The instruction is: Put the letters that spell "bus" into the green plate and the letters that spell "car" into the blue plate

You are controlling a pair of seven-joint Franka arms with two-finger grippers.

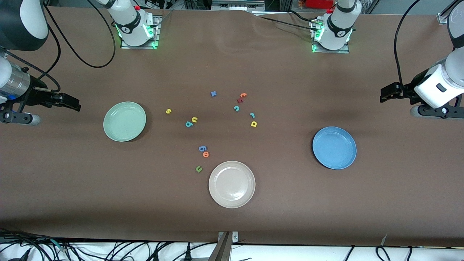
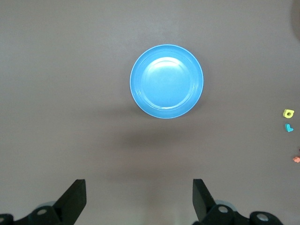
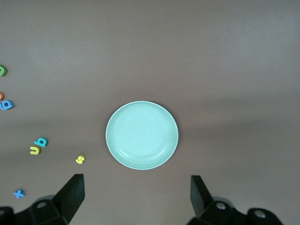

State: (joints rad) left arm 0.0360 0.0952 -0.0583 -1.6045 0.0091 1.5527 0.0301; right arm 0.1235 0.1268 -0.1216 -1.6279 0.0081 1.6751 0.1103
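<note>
Front view: both arms wait at the table's ends, the left gripper (image 1: 385, 95) and right gripper (image 1: 74, 103) partly cut off. The bus letters (image 1: 191, 121) and car letters (image 1: 250, 116) lie loose between the green plate (image 1: 124, 121) and blue plate (image 1: 334, 147).

Left wrist view: fingers (image 2: 75, 199) wide, empty; most letters are out of frame.

Right wrist view: fingers (image 3: 72, 194) wide, empty.

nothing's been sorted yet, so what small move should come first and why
Probably bring the right gripper, open and hanging at its own end of the table, over the yellow s. All the letters still lie on the table and both plates are empty. That s lies alone and is the "bus" letter closest to the green plate. The left gripper waits, open.
</note>
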